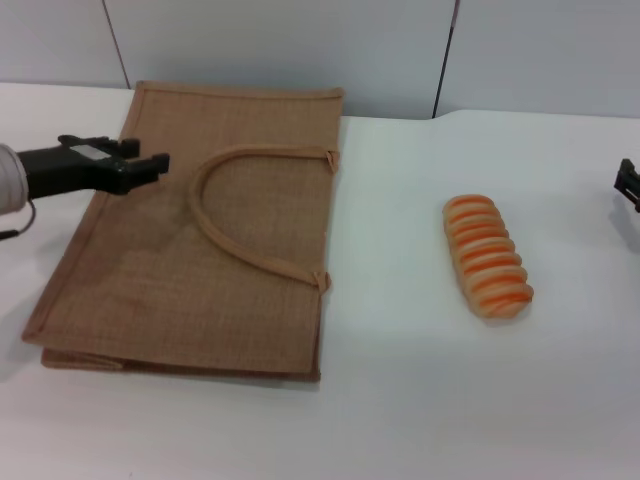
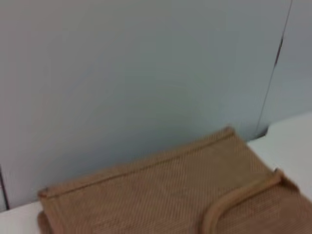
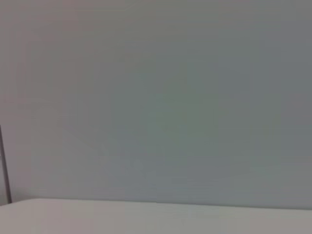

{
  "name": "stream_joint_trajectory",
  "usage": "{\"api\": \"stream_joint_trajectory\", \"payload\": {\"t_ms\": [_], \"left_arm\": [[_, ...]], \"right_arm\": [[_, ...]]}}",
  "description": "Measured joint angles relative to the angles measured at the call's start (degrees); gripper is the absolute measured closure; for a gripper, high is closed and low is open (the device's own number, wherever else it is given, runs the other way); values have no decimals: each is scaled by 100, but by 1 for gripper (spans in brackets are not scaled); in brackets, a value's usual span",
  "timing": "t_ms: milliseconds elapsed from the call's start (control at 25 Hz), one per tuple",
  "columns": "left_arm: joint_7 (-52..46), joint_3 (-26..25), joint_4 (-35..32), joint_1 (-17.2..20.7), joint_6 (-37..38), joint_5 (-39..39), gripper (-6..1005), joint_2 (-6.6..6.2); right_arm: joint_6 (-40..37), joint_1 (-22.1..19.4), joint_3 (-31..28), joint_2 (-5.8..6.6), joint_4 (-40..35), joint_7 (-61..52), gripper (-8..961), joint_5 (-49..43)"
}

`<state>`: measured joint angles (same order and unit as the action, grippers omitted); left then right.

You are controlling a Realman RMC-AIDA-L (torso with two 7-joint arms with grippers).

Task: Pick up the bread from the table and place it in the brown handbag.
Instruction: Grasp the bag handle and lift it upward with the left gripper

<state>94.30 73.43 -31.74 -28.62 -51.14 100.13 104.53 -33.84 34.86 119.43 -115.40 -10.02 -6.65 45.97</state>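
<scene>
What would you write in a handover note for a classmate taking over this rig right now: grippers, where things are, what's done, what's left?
Left gripper: above the left part of the brown handbag, holding nothing.
Right gripper: at the table's right edge, barely in view, far from the bread.
Bread: lies on the table, right of the bag, untouched.
Bag lies flat, handle on top.
Done: nothing yet.
Left: pick up the bread, put it in the bag.

Bare counter (image 1: 400, 400) surrounds the bread (image 1: 488, 257) on all sides, with open approach from above and from either flank. A clear strip of counter separates it from the brown handbag (image 1: 200, 270), which lies flat. The left gripper (image 1: 150, 165) hangs over the bag's left edge; the right gripper (image 1: 628, 185) sits at the far right edge, well apart.
</scene>
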Motion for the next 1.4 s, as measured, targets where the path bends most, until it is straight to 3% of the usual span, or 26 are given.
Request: {"api": "stream_joint_trajectory", "payload": {"t_ms": [160, 320, 440, 560, 840, 1400], "left_arm": [[-1147, -680, -705, -19, -137, -1753, 477, 154], [-1909, -1423, -1391, -111, -636, -3324, 477, 394], [-2107, -1908, -1629, -291, -1036, -4069, 478, 532], [-2134, -2156, -1681, -487, -1323, -4522, 478, 589], [-2369, -2181, -1678, -762, -1648, -4945, 477, 599], [-3048, -2193, -1643, -801, -1705, -5186, 477, 607]], "right_arm": [[78, 26, 9, -6, -7, 0, 74, 0], [146, 54, 11, -8, -33, 19, 74, 0], [146, 61, 11, -8, -41, 25, 74, 0], [146, 66, 11, -8, -48, 26, 74, 0], [146, 77, 11, -9, -53, 29, 74, 0], [141, 76, 11, -17, -62, 7, 73, 0]]}}
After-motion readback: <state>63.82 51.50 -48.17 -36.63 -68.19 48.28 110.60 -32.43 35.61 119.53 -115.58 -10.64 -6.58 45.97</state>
